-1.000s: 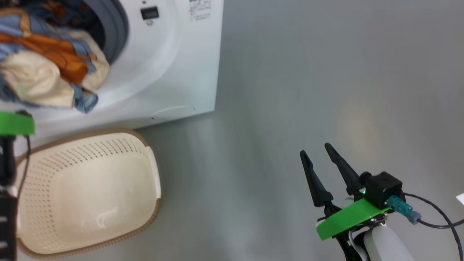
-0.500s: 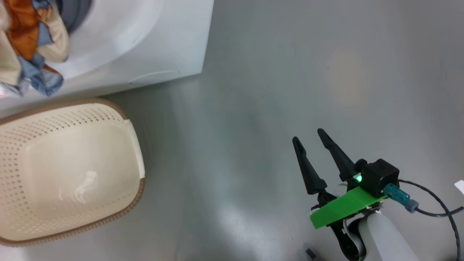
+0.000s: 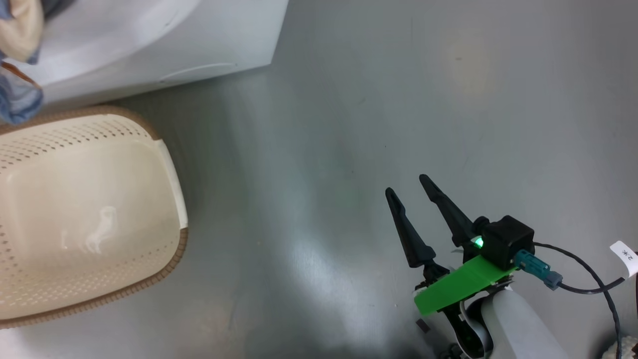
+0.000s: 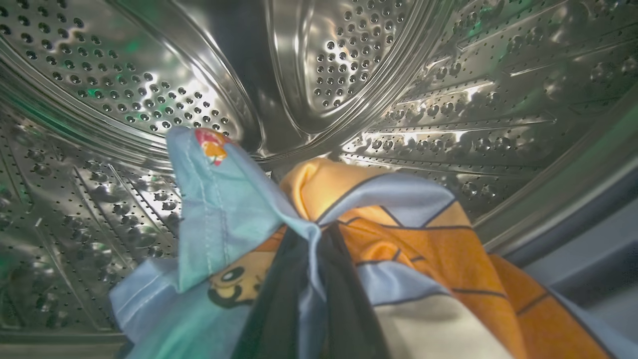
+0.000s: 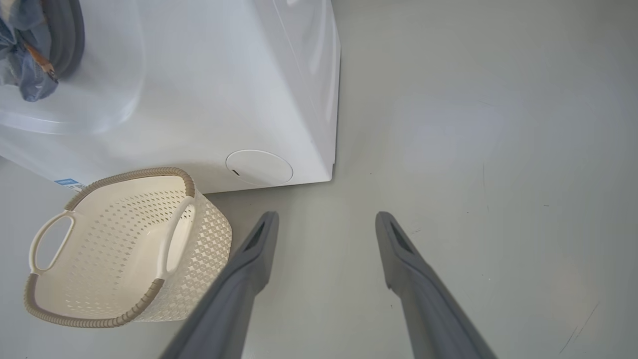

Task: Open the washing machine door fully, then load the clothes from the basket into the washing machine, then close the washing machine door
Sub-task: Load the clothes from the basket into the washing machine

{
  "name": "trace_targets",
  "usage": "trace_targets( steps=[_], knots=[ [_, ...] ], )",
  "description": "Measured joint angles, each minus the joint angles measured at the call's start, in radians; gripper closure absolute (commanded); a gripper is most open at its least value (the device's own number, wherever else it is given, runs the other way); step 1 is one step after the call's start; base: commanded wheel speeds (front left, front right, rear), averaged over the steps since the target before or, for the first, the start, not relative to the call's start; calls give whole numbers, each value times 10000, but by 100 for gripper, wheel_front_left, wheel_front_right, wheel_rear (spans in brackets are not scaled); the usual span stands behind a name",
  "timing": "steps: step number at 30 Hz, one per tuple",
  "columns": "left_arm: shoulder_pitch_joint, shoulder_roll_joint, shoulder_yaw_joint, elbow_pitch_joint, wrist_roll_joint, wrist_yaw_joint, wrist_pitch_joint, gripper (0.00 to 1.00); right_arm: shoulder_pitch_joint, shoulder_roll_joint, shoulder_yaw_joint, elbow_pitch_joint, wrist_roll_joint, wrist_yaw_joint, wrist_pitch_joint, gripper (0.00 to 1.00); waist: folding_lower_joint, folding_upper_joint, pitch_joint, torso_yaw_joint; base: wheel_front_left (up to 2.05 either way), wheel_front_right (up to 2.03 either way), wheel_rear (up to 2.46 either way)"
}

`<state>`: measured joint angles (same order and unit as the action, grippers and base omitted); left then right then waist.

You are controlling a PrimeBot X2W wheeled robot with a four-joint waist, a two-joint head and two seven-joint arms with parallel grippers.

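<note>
Around the basket point(image 3: 99, 209), seemingly glossy floor point(image 3: 349, 99)

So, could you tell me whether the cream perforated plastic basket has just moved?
No; the basket stays beside the white washing machine's base; only the camera shifted.

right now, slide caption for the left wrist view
Left tool grips the clothes before the perforated steel drum.

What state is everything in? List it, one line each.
basket, empty, upright on the floor.
clothes, bunched in the left gripper inside the drum.
left gripper, shut on the clothes.
right gripper, open, holding nothing.
washing machine, mouth uncovered, fabric hanging out.
round flap, shut.
</note>
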<state>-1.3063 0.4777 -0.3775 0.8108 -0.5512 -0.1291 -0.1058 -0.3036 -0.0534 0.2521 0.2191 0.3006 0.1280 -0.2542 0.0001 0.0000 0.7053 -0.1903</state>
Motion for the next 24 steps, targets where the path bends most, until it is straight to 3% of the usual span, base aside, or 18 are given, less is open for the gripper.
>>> trace_targets(
  steps=[12, 21, 22, 23, 24],
  knots=[
    [-1291, 458, -585, -82, 391, 0, -1430, 100, -54, -2, 291, -73, 94, 0, 0, 0, 0, 0, 728, -252, 0, 0, 0],
    [-1137, 431, 414, -1607, 1369, 29, -1511, 100, -96, 0, 372, -96, 105, 0, 0, 0, 0, 0, 976, -296, 0, 0, 0],
    [-1011, 391, 514, -1553, 1369, 29, -1511, 84, -104, 0, 366, -88, 105, 0, 0, 0, -1, 0, 958, -282, 0, 0, 0],
    [-889, 372, 589, -1450, 1371, 29, -1511, 51, -132, -2, 360, -75, 105, 0, 0, 0, 0, 0, 938, -267, 0, 0, 0],
    [-811, 334, 642, -1275, 1369, 29, -1511, 0, -173, 0, 353, -44, 105, 0, 0, 0, 0, 0, 913, -251, 0, 0, 0]
  ],
)
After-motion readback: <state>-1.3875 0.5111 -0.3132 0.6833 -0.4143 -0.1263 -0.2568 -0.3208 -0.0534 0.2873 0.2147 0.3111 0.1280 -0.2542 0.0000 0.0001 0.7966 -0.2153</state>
